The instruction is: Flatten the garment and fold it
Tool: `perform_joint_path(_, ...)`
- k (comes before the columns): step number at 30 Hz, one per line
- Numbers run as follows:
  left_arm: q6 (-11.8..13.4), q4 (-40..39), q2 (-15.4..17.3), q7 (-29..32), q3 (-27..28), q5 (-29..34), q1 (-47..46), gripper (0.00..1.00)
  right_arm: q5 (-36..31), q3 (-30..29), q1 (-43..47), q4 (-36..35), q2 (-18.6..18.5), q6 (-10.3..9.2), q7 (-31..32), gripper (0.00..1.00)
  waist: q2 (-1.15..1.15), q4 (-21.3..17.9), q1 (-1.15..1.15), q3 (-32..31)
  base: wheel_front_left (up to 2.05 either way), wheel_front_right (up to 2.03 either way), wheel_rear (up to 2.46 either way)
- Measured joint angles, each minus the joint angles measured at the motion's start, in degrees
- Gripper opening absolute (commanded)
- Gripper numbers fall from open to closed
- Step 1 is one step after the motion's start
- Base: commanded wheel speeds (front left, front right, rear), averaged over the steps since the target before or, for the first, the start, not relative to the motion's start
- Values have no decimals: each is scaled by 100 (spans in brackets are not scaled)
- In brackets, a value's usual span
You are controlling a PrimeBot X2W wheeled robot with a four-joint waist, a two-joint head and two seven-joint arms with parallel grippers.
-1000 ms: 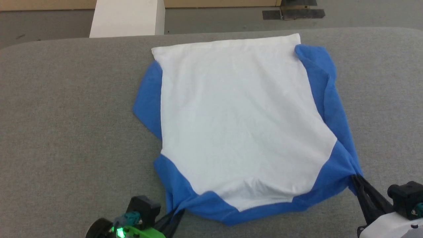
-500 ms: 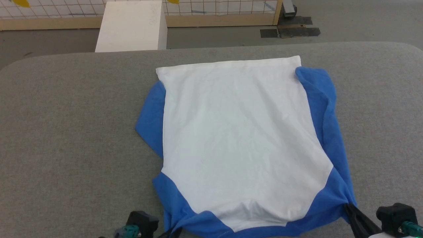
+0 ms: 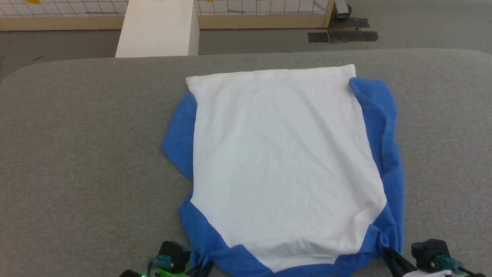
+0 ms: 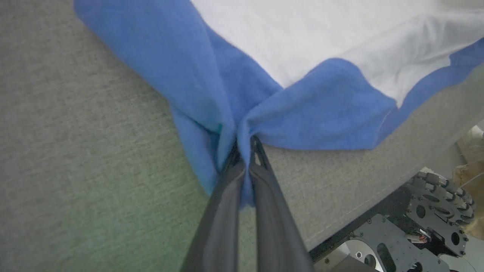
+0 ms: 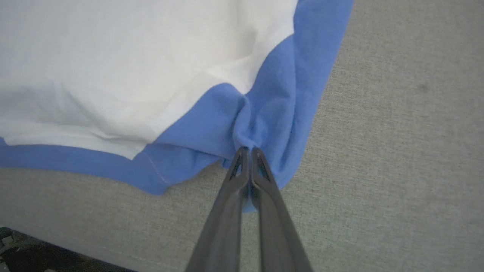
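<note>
While the left hand (image 4: 245, 145) and right hand (image 5: 247, 151) each clench a bunched blue shoulder corner, the long-sleeved shirt (image 3: 284, 165) lies spread on the grey felt-like counter (image 3: 77, 154). Flattening seems nearly done; next comes letting go of both corners at the near edge and moving the hands out to the sides of this thin, faintly creased knit.

You have one shirt (image 3: 284, 161) to count, with two blue sleeves (image 3: 178, 130) showing, one along each side of its single white body. There is one grey worktop (image 3: 77, 154). Two tools are in view, the left tool (image 4: 245, 145) and the right tool (image 5: 247, 151), each with two long dark fingers (image 4: 223, 211). Beyond the worktop you can count one white block (image 3: 157, 29).
</note>
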Motion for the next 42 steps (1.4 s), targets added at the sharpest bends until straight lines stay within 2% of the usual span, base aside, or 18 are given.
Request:
perform_joint_path(1, -23, 99, -52, -54, 1, 2, -42, 27, -1, 22, -53, 101, 8, 0, -25, 18, 0, -2, 0, 12, 0, 0, 0)
perform_joint_path(2, -42, 177, -90, -97, -1, 10, -72, 38, -12, 45, -90, 167, 5, 0, -57, 35, 0, -6, 0, 21, 0, 0, 0)
perform_joint_path(3, -59, 252, -130, -145, -1, 22, -100, 48, -47, 69, -129, 231, -3, 0, -98, 71, 0, -13, 0, 30, 0, 0, 0)
perform_joint_path(4, -65, 313, -164, -182, 1, 27, -125, 54, -65, 82, -171, 279, -13, 0, -118, 96, 0, -20, 0, 35, 0, 0, 0)
perform_joint_path(5, -64, 341, -191, -213, 15, 26, -131, 89, -60, 79, -190, 291, -14, 0, -123, 100, 0, -24, 0, 35, 0, 0, 0)
perform_joint_path(6, -55, 350, -223, -263, 37, 18, -127, 96, -42, 52, -198, 285, -1, 0, -123, 100, 0, -29, 0, 27, 0, 0, 0)
perform_joint_path(7, -13, 339, -249, -326, 74, 1, -114, 100, -19, 11, -196, 249, 14, 0, -122, 100, 0, -33, 0, 13, 0, 0, 0)
perform_joint_path(12, 427, -204, -178, -677, 455, -178, 210, 100, 188, -331, -108, -417, 97, 0, -90, 100, 0, -50, 0, -86, 0, 0, 0)
perform_joint_path(17, 1013, -1234, -8, -1407, 1137, -289, 630, 100, 246, -934, -21, -1356, 344, -1, -114, 100, 0, -36, 0, -160, 0, 0, 0)
perform_joint_path(19, 1268, -1454, 30, -1781, 1405, -140, 648, 100, 175, -1107, -40, -1622, 436, -2, -275, 100, 0, -15, 0, -182, 0, 0, 0)
perform_joint_path(20, 1603, -1646, 2, -2080, 1758, 269, 648, 100, 37, -1292, -126, -1818, 533, -2, -630, 100, 0, 13, 0, -230, 0, 0, 0)
perform_joint_path(24, 1978, -1708, -241, -2145, 2170, 1056, 706, 100, -4, -1489, -203, -1720, 580, -2, -1131, 100, 0, 27, 0, -315, 0, 0, 0)
perform_joint_path(26, 2111, -1770, -493, -2162, 2401, 1433, 861, 100, 85, -1601, -200, -1532, 580, -2, -1359, 100, 0, 23, 0, -373, 0, 0, 0)
perform_joint_path(30, 2072, -1773, -892, -2163, 2642, 1823, 1251, 100, 246, -1624, -172, -1266, 580, -2, -1616, 100, 0, -9, 0, -459, 0, 0, 0)
perform_joint_path(34, 1760, -1759, -1014, -2163, 2782, 1933, 1289, 100, 261, -1579, -175, -1210, 581, -2, -1699, 100, 0, -51, 0, -417, 0, 0, 0)
perform_joint_path(38, 1249, -1671, -791, -2086, 2796, 1917, 824, 100, 261, -1543, -225, -1249, 583, -2, -1714, 100, 0, -65, 0, -264, 0, 0, 0)
perform_joint_path(42, 708, -1695, -277, -1194, 2777, 1911, -379, 100, 263, -1499, -439, -1367, 583, -2, -1730, 100, 0, -72, 0, -13, 0, 0, 0)
